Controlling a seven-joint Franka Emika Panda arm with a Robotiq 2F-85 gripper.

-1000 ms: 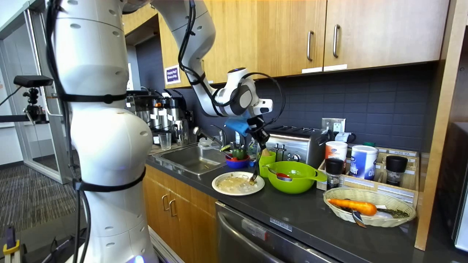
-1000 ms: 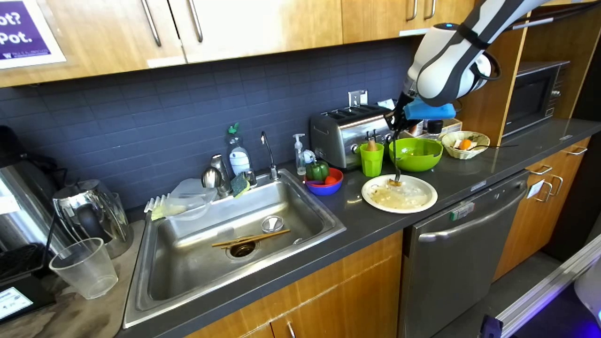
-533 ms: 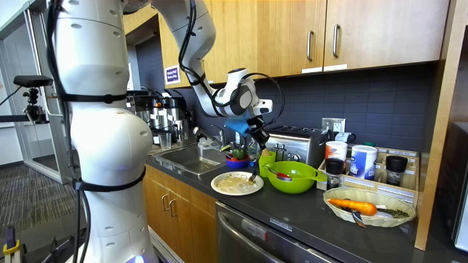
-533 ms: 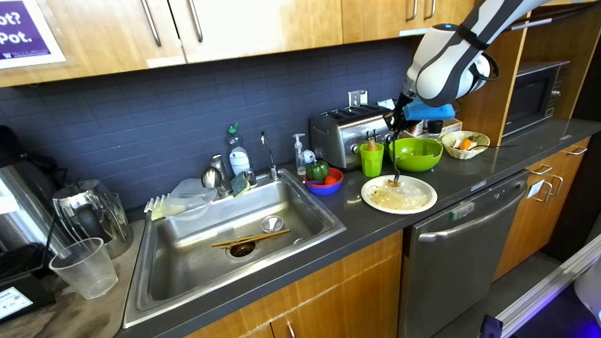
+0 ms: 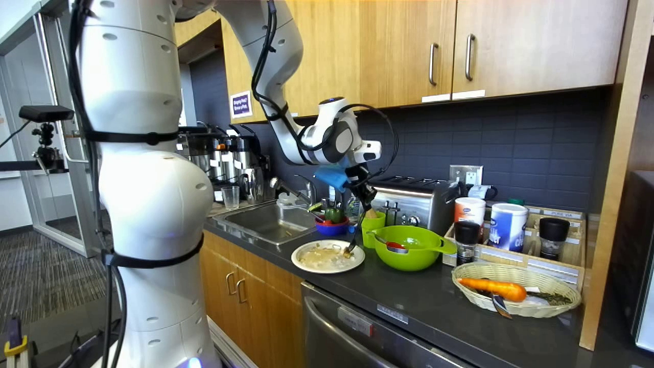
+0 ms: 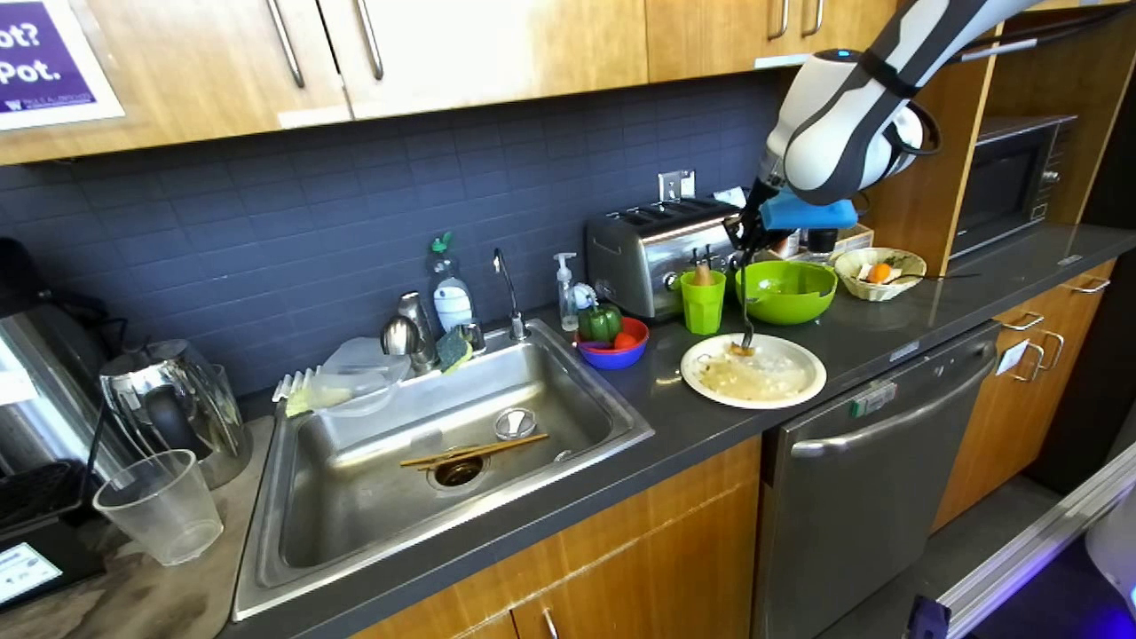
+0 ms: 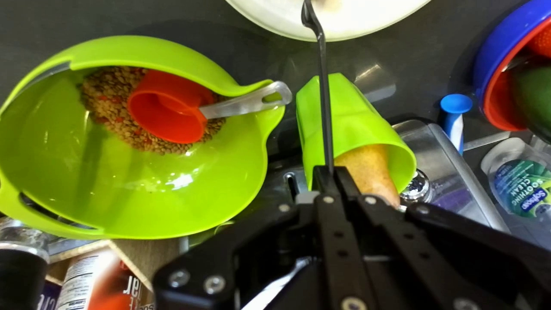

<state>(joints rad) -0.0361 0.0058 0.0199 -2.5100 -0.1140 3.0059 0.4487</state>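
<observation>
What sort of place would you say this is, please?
It looks like a kitchen, with a steel sink and a toaster; the purple sign that mentions a pot suggests it may be a shared one.

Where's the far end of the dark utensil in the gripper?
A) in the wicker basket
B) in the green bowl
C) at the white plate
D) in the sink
C: in both exterior views the far end of the dark utensil, gripped in the gripper, shows within the outline of the white plate.
</observation>
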